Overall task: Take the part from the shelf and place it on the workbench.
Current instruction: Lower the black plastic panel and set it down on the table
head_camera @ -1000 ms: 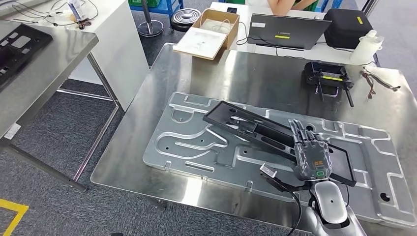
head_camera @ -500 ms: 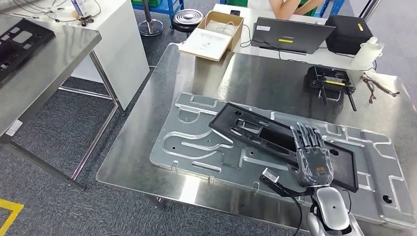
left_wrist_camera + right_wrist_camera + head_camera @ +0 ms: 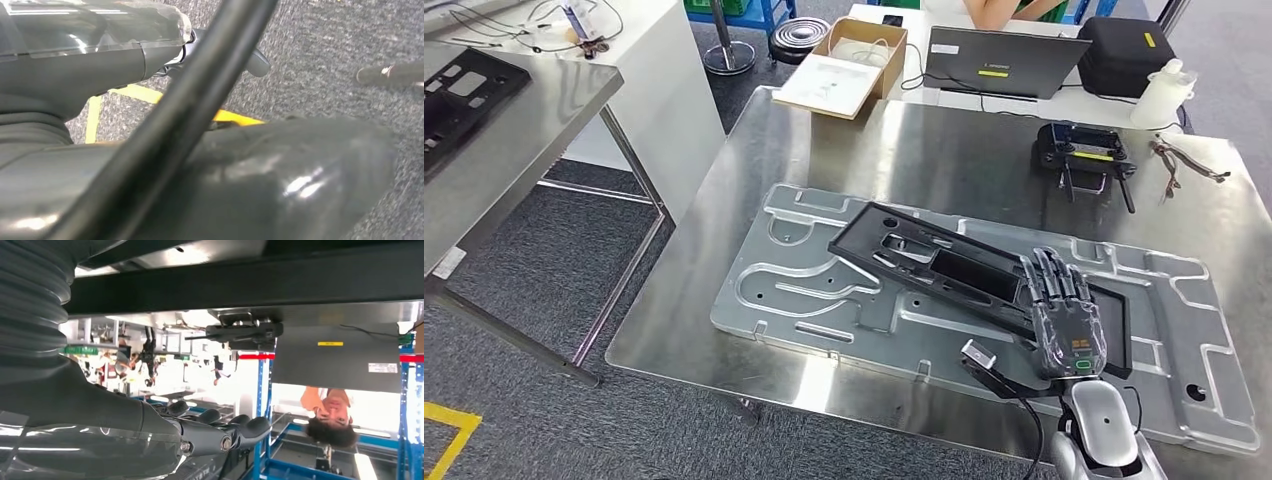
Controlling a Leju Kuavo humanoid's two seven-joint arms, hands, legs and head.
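Observation:
The black frame-shaped part (image 3: 944, 268) lies flat and slanted on the ribbed metal plate (image 3: 814, 290) that covers the steel workbench (image 3: 904, 150). My right hand (image 3: 1064, 315) hovers over the part's right end with its fingers stretched out straight. In the right wrist view the part (image 3: 250, 285) runs as a dark bar across the picture, and the fingers (image 3: 240, 432) of the right hand (image 3: 125, 440) stay apart from it with nothing held. The left wrist view shows my left hand's grey cover (image 3: 90, 45) over the carpet floor; its fingers are hidden.
A second steel table (image 3: 534, 130) at the left carries another black part (image 3: 464, 95). Behind the plate sit a black controller (image 3: 1084, 155), loose wires (image 3: 1189, 160), a laptop (image 3: 1004, 60), a cardboard box (image 3: 854, 65) and a white jug (image 3: 1162, 95). A person (image 3: 1004, 10) sits beyond.
The whole picture has shifted a little, so the camera moved. The part lies on the plate as before, and my right hand stays over its right end.

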